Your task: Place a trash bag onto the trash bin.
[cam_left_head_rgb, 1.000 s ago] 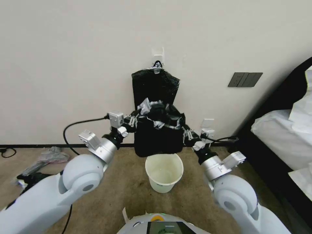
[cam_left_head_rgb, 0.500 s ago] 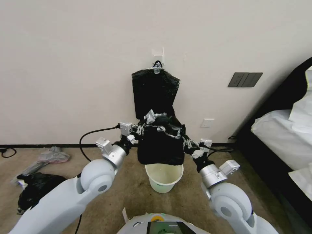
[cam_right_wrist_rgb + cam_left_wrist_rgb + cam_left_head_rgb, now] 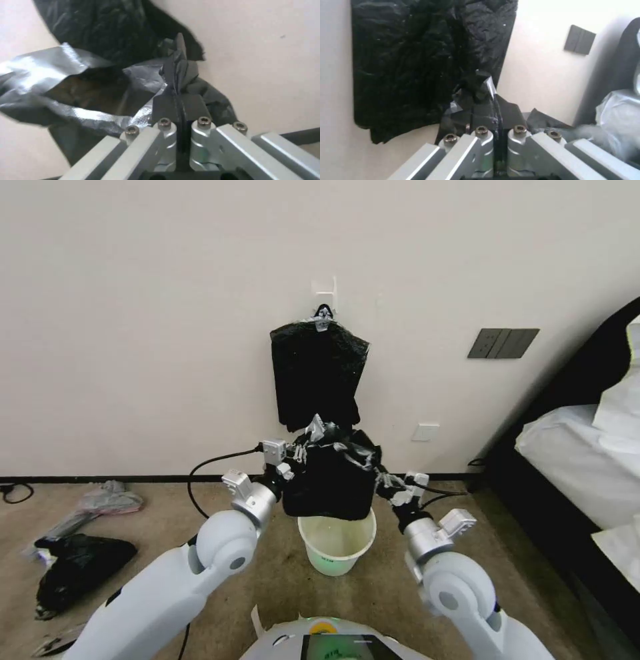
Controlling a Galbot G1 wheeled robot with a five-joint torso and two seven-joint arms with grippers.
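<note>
Now down over the trash bin [image 3: 337,545], cream-white on the carpet, nothing visible inside; hanging just above its rim, the trash bag [image 3: 328,481], stretched between both arms, bottom edge at the bin's mouth; left gripper [image 3: 298,453] clamped tight on the bag's left top edge, right gripper [image 3: 385,481] pinched on the right edge; behind, flat bundle of black bags [image 3: 317,373] clipped to the wall; lower than a second ago, both arms drawn inward and down, bag sunk from clear of the bin to its rim.

No text legible — no labels, brands or numbers.
</note>
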